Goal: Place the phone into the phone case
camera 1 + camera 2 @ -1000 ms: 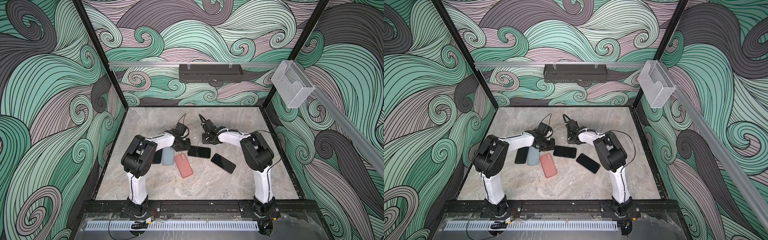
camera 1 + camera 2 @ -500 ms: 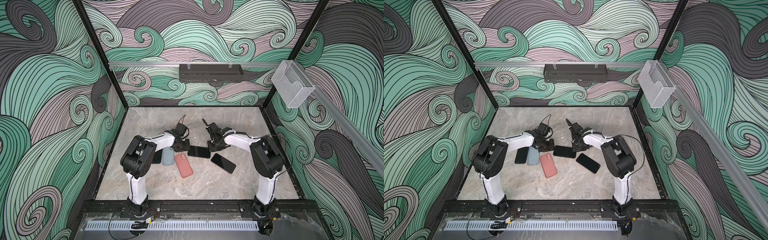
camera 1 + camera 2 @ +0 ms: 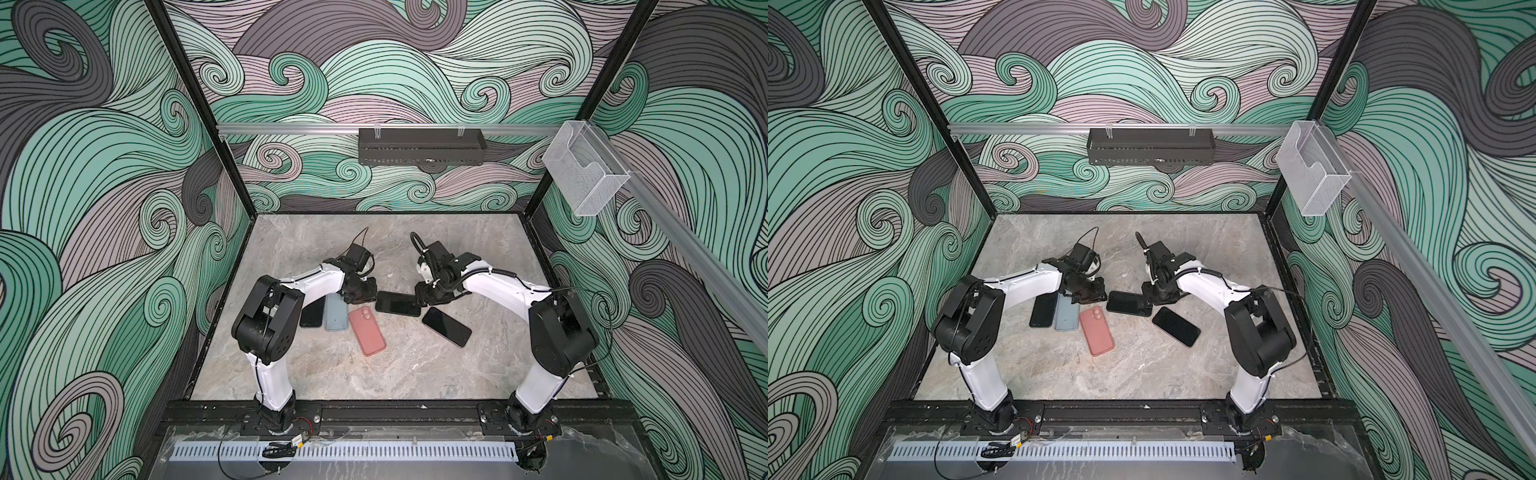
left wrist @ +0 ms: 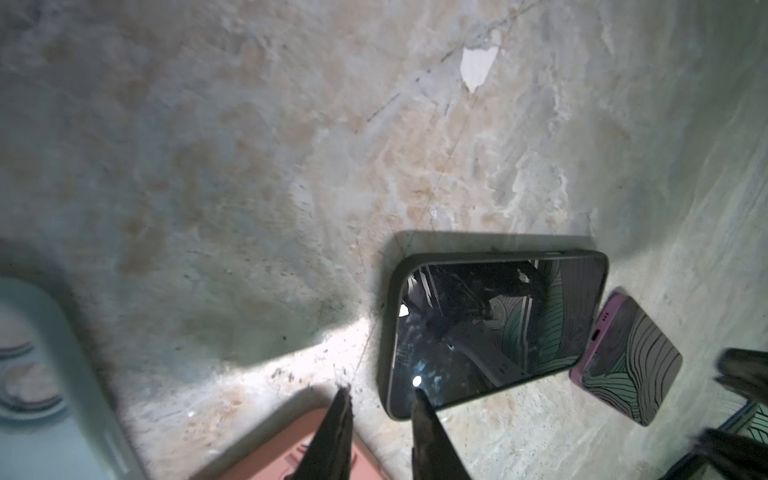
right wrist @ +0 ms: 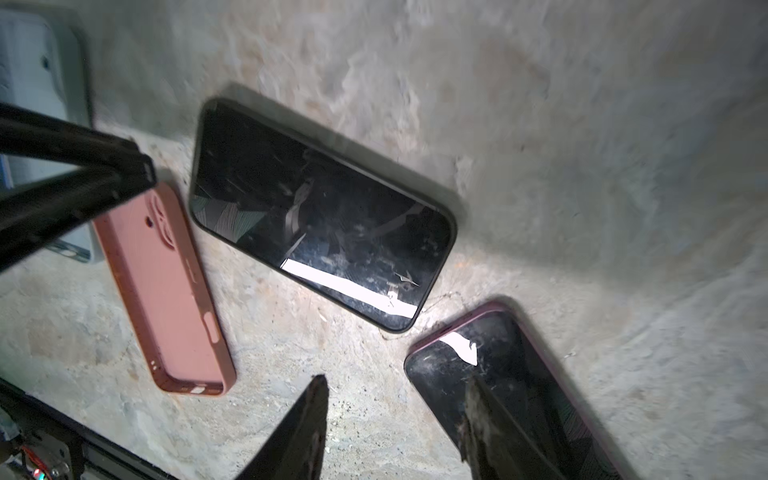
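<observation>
Marble tabletop [image 3: 374,374] bears the phone [image 3: 397,304] between left hand [image 3: 368,296] and right hand [image 3: 420,296].

Black phone [image 3: 1127,303] flat between left claw [image 3: 1097,293] and right claw [image 3: 1148,299]

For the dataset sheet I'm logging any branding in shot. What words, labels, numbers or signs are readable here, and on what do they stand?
None can be read.
The salmon-pink case and the pale blue case: no print visible.
The middle phone: dark screen showing only reflections, like the other phones.
The black rack on the back rail: any marks are too small to tell.
</observation>
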Available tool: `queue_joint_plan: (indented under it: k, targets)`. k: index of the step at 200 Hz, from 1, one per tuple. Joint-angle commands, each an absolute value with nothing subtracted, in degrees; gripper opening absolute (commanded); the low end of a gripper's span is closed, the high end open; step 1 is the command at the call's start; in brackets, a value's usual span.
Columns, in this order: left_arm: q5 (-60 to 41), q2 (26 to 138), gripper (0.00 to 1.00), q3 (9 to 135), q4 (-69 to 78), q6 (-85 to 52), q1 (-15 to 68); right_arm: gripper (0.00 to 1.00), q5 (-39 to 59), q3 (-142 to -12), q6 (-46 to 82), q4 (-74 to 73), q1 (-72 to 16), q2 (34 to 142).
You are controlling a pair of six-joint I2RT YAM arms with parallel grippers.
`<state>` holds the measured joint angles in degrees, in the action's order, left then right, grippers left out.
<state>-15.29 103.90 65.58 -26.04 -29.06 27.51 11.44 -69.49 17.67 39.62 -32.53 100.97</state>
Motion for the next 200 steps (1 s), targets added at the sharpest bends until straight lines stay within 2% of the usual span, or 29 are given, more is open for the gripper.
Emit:
queue_joint_plan:
  k: [1, 55, 122, 131, 142, 150, 187, 200]
  targets:
    - [-17.97, 102.41, 0.27, 63.51, -26.17, -27.73, 27.33, 0.53, 16.38, -66.71, 19.8, 35.98, -32.08, 101.93]
    - [-14.96, 105.72, 0.24, 63.0, -22.55, -28.13, 27.33, 0.51, 17.35, -67.03, 21.35, 30.71, -30.48, 106.11]
    - [-16.9, 107.3, 0.2, 64.3, -22.55, -28.06, 27.33, 0.46, 20.8, -68.91, 20.68, 28.88, -29.97, 110.37]
    - [-15.85, 106.76, 0.2, 64.38, -23.03, -28.35, 27.33, 0.5, 20.52, -68.53, 19.06, 28.72, -30.22, 109.4]
    - [-14.06, 105.5, 0.23, 64.54, -24.4, -28.64, 27.18, 0.66, 19.05, -68.29, 14.67, 29.81, -30.9, 107.28]
    - [-12.72, 103.93, 0.26, 64.6, -25.81, -28.95, 26.87, 0.73, 16.39, -68.93, 10.15, 32.26, -31.73, 105.86]
    - [-8.04, 93.32, 0.49, 61.99, -28.1, -29.97, 23.7, 0.81, 2.08, -76.85, -7.75, 46.29, -35.03, 106.19]
    - [-6.43, 90.05, 0.55, 61.79, -29.98, -29.88, 22.7, 0.85, -0.85, -78.91, -12.88, 48.77, -36.32, 107.73]
